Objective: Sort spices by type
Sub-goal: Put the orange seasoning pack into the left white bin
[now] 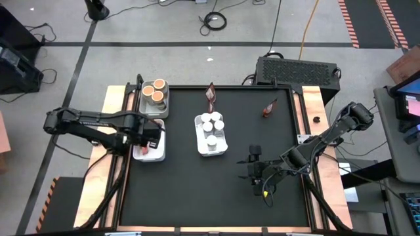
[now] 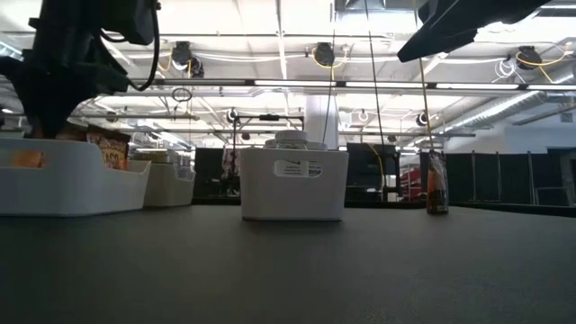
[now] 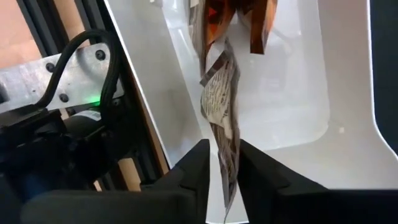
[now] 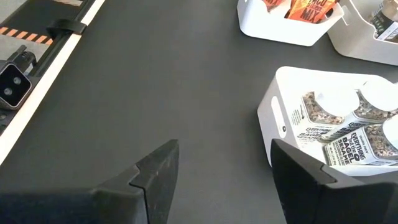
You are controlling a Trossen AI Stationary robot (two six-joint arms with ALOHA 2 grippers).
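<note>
The left arm reaches in level from the surface's left edge, its left hand [image 1: 152, 139] stopped over the near-left white tray [image 1: 159, 155]. In the left wrist view its two fingers [image 3: 198, 163] stand close on either side of a reddish-brown crinkly packet [image 3: 222, 124]; whether they still press it or have just let go cannot be told. That packet hangs edge-on between them, its long axis running from the fingertips on into the tray, slightly bent. More packets [image 3: 239, 18] stand beyond it in the same tray, and show as an orange patch over the tray wall in the low view [image 2: 106, 148].

The right arm comes in bent from the right edge, with the right hand [image 1: 252, 169] well above the bare front-right part of the dark surface [image 1: 184, 190], aimed toward the middle. Its fingers [image 4: 155, 171] are spread wide with nothing between them.

The middle tray [image 1: 221, 149] holds the white-capped jars [image 1: 211, 124], upright in a tight cluster, labels sideways in the right wrist view [image 4: 348, 134]. The far-left tray [image 1: 146, 103] holds three round orange-topped tubs [image 1: 155, 90], tops up. Two loose packets are apart on the far part of the surface: one [image 1: 210, 96] near the back edge at the centre, its length running front to back, the other [image 1: 269, 108] to the right, standing upright.
</note>
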